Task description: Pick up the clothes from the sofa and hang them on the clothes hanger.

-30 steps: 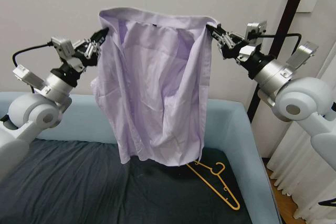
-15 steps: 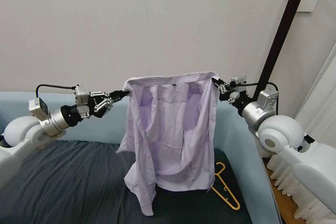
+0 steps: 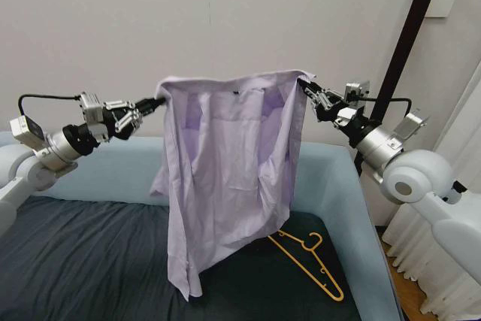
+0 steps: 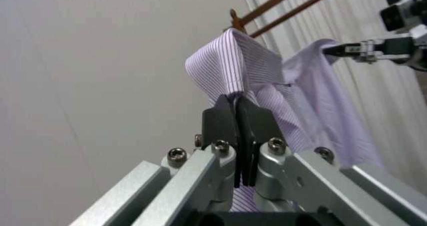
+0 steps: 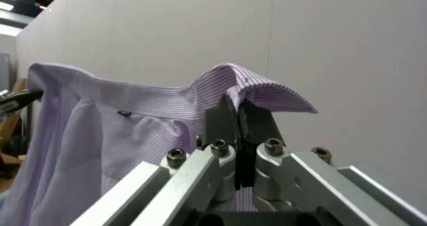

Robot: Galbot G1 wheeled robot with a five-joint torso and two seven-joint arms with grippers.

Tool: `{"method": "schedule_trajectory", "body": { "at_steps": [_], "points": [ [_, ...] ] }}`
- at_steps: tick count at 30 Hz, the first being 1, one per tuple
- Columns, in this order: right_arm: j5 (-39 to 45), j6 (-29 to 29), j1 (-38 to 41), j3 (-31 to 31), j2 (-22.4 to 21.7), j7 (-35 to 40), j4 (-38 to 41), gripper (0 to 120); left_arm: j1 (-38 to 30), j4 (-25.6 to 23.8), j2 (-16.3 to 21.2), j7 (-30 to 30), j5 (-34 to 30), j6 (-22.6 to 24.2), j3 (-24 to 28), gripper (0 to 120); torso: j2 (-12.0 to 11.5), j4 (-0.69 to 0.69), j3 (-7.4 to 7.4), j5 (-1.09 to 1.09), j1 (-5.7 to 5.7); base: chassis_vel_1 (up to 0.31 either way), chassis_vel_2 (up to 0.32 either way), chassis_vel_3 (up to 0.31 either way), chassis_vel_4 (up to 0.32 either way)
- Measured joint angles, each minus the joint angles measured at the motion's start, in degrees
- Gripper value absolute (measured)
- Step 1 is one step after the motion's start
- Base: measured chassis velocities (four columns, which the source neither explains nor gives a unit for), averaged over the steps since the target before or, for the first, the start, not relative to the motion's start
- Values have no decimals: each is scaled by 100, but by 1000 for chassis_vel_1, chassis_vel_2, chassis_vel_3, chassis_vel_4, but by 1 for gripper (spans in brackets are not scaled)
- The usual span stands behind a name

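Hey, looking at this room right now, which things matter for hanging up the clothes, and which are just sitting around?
Part of the job:
shirt, held up between the left gripper and the right gripper, both shut on it
hanger, lying on the sofa

Just lying about:
pole
curtain
wall

I've lifted L gripper (image 3: 156,101) & R gripper (image 3: 303,86) since 0.5 s ago; pale lilac striped shirt (image 3: 225,178) hangs higher, spread wider.
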Motion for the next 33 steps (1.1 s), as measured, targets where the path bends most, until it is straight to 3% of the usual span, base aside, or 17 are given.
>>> {"method": "schedule_trajectory", "body": {
  "at_steps": [7,12,19,26,30,33],
  "points": [
    [16,-888,108,348,-194,388,243,0,-151,-133,-116,-740,233,182,-52,0,1,-1,-1,2,0,0,0,0,0],
    [-574,-1743,-732,-111,-152,1420,466,0,841,-278,-492,-967,1266,346,-20,0,0,0,1,-2,0,0,0,0,0],
    [-1069,-1744,-1695,-301,140,1815,367,0,1638,-244,-1028,-1184,2154,532,-4,0,0,-1,0,0,0,0,0,0,0],
    [-1771,-1232,-2425,-359,264,1291,167,0,2384,-325,-1336,-1558,2857,982,0,0,0,2,0,0,0,0,0,0,0],
    [-1834,-1548,-2716,-365,348,1467,161,0,2473,-353,-1390,-1805,3129,1297,-16,0,0,-1,0,-1,0,0,0,0,0],
    [-1524,-1888,-3033,-338,462,1912,105,12,2478,-368,-1353,-2144,3344,1575,-57,0,0,0,0,0,0,0,0,0,0]
  ]
}}
